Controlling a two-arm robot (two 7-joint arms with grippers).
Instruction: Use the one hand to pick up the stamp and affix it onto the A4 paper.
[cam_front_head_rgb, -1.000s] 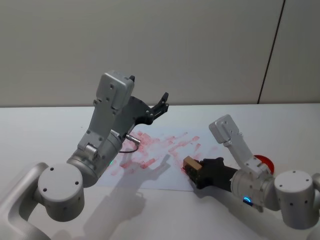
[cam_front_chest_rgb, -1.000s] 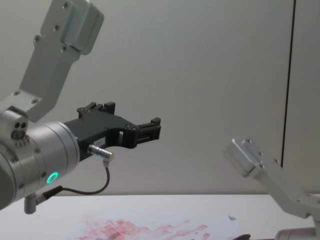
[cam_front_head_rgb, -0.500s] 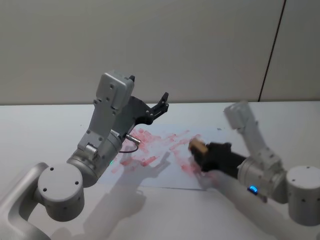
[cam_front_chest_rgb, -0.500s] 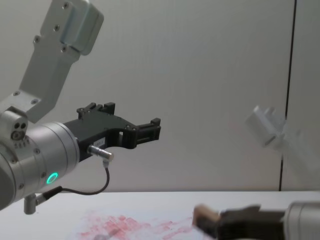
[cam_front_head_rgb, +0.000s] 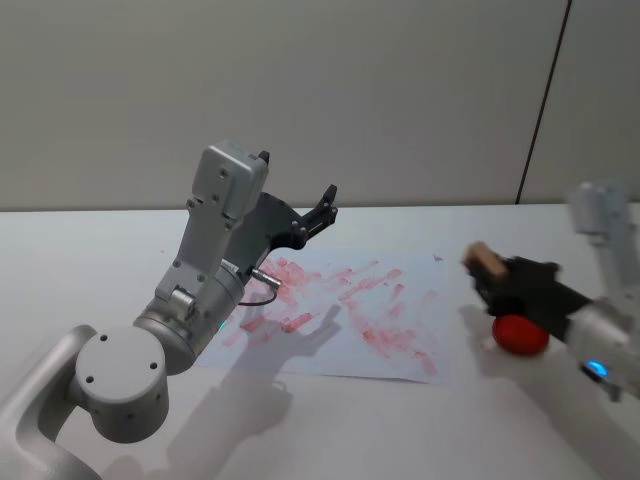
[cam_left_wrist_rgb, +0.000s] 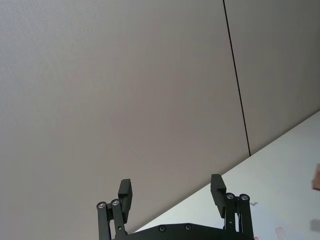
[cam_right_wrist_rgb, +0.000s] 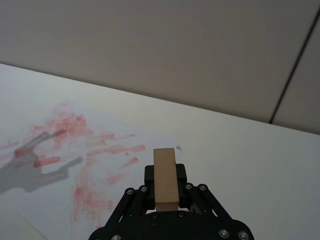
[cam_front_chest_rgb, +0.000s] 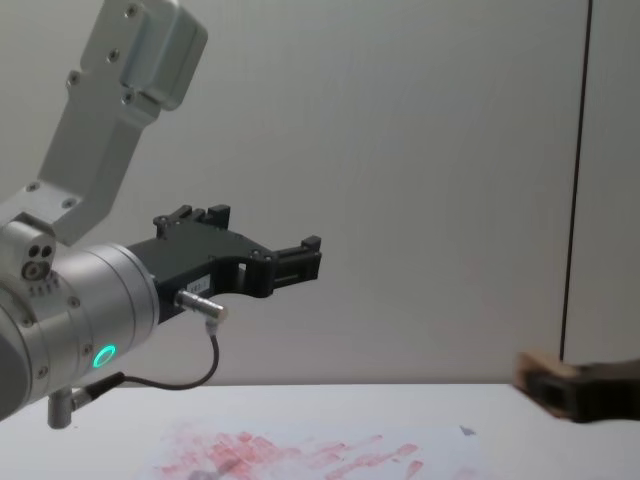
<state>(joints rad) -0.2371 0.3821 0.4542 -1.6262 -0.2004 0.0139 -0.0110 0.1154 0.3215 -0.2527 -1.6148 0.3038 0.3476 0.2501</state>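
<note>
Right claw (cam_right_wrist_rgb: 165, 187) pinched stamp (cam_front_head_rgb: 483, 259), raised off the surface beside A4 paper (cam_front_head_rgb: 330, 360), near red pad (cam_front_head_rgb: 520, 336), probably to be put down | left claw (cam_left_wrist_rgb: 170, 186) spread, parked high, clearing workspace

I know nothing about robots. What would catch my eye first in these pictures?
First, the white paper smeared with red-pink prints, lying mid-table. To its right, the right gripper holds a small wooden stamp in the air, close to a red disc on the table. The left gripper hangs open and empty, raised above the paper's left side.
</note>
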